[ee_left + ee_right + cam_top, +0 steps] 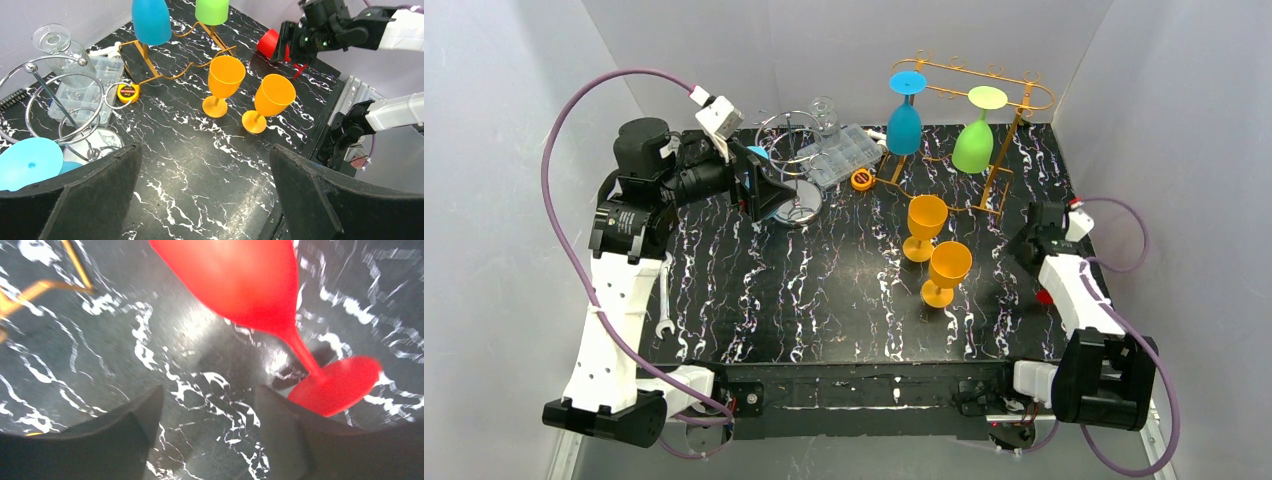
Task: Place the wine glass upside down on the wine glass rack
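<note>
A red wine glass [240,280] lies on its side on the black marbled table, its base [335,385] just beyond my right gripper's right finger. The right gripper [209,395] is open over bare table, with nothing between its fingers. In the top view it [1029,240] hovers at the table's right side, hiding most of the red glass [1045,296]. The gold wire rack [1004,95] at the back holds a blue glass [905,125] and a green glass [972,145] upside down. Two orange glasses [926,222] [948,268] stand upright mid-table. My left gripper [205,150] is open and empty at back left.
A silver wire ring stand [789,160], a clear compartment box [844,155], a clear glass [824,110] and a yellow tape measure [861,179] sit at the back left. A light blue glass base [30,160] lies beside the left finger. A wrench [665,300] lies at the left edge.
</note>
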